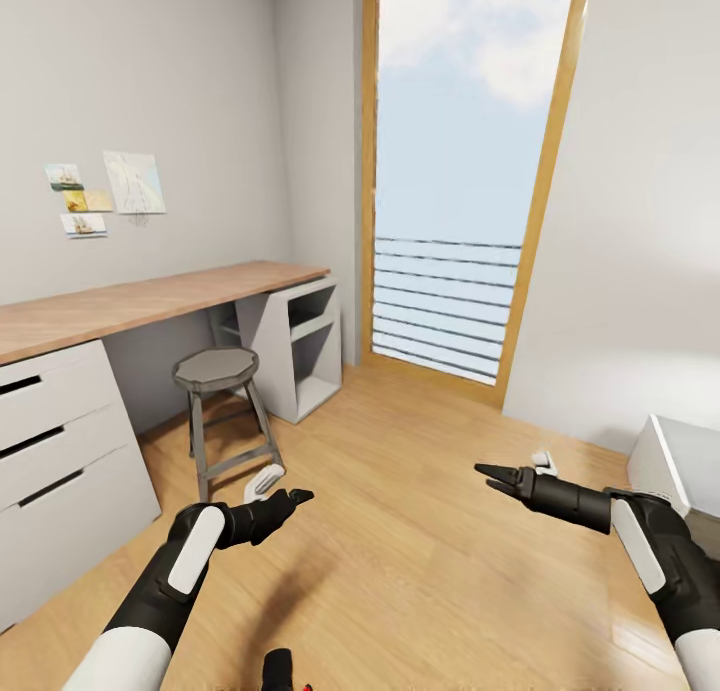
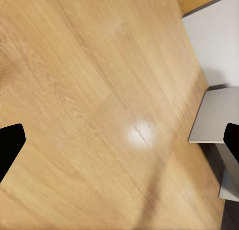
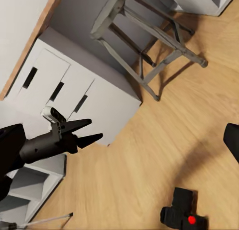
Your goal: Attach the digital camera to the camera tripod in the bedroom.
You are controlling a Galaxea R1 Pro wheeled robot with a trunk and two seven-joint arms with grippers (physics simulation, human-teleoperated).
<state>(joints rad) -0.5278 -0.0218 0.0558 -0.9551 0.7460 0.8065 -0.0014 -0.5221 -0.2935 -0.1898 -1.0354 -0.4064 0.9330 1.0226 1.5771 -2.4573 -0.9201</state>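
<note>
The digital camera [image 3: 183, 216], a small black body with a red dot, lies on the light wood plank floor [image 1: 420, 561]. In the head view the camera [image 1: 278, 668] shows at the bottom edge, below and between my arms. My left gripper [image 1: 292, 499] hovers open above the floor with nothing in it; its fingers [image 2: 11, 145] stand wide apart. The right wrist view shows the left gripper [image 3: 88, 131] from the side, open. My right gripper [image 1: 492, 477] is open and empty, level with the left. A thin silver rod [image 3: 50, 221] crosses one corner; I cannot tell whether it belongs to the tripod.
A wooden desk top [image 1: 150, 301] runs along the left wall over white drawers [image 1: 60, 451]. A grey stool [image 1: 220, 391] stands before it, beside a white shelf unit [image 1: 305, 351]. A tall window [image 1: 460, 171] is ahead. A low grey-white furniture corner [image 1: 680, 461] sits at right.
</note>
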